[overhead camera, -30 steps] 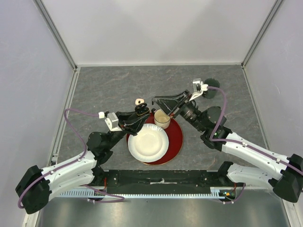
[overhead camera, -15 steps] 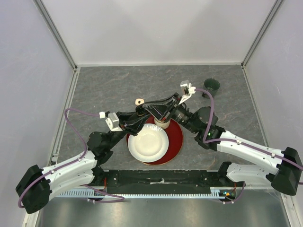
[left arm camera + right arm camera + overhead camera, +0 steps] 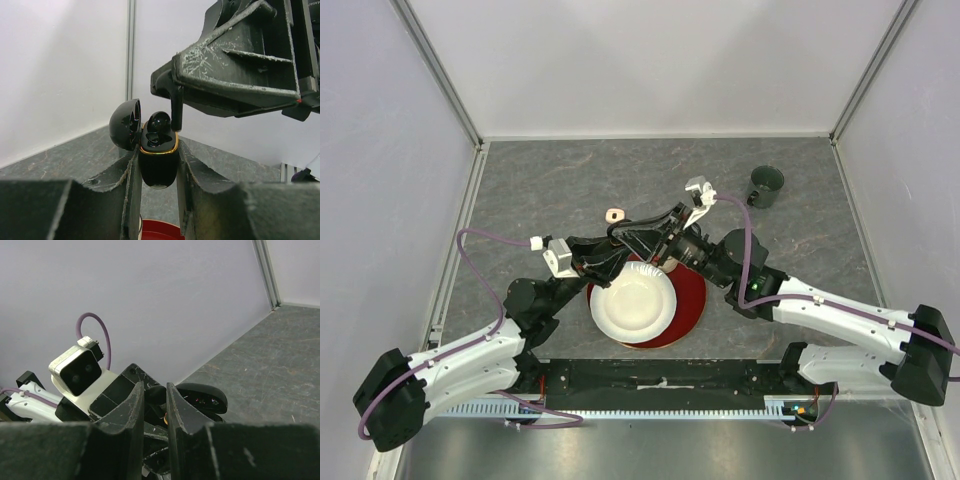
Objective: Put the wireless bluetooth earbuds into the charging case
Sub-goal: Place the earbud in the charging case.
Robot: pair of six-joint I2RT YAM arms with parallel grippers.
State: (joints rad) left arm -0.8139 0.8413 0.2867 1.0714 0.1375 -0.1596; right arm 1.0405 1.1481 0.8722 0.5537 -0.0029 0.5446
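Where the left hand (image 3: 157,150) clamps the glossy black, gold-rimmed charging case (image 3: 159,172) upright, its lid (image 3: 125,124) swung open to the left, a second black earbud (image 3: 160,123) sits inside. Just right of it, the right hand (image 3: 155,402) is pinched shut on a black earbud (image 3: 174,102), stem down, tip just above the rim. Farther right, a dark green cup (image 3: 765,186) stands on the tabletop (image 3: 540,180).

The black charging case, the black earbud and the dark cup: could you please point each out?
black charging case (image 3: 158,167), left wrist view, on its body below the gold rim.
black earbud (image 3: 176,111), left wrist view, on its stem.
dark cup (image 3: 766,184), top external view, on its opening.
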